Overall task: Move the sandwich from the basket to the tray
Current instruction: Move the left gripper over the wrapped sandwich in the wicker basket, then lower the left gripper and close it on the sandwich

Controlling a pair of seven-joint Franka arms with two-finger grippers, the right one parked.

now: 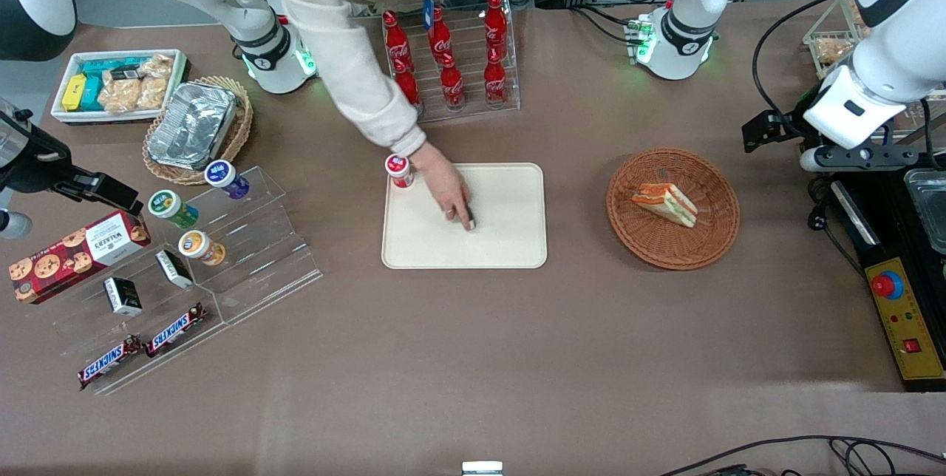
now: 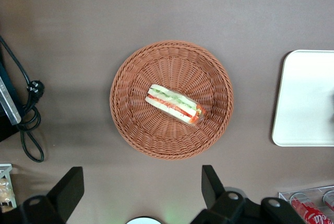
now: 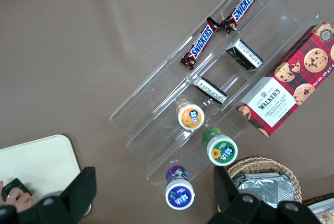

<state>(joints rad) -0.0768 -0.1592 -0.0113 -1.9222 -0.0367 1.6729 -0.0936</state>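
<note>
sandwich [image 2: 174,104]: lying on its side near the middle of the basket [image 2: 130,130], filling edge showing, long axis slanted.
basket: on the bare table, toward the working arm's end, well apart from the tray [image 1: 510,239].
tray: cream, flat; a person's hand [image 1: 447,188] resting on it over a small dark object [image 1: 470,222], with a red-capped cup [image 1: 399,169] at its rim.
gripper [image 2: 141,192]: raised above the table, near the basket rim, fingers spread wide, nothing held.
step in hand, by judgement: approach and grasp. best done by centring over the wedge, turning the wrist so the fingers close across the short bread faces rather than along the slant, then lowering straight. soft bread; likely to squash or shed filling under a hard pinch. tray occupied by the hand; set-down better aimed at its bare part.
</note>
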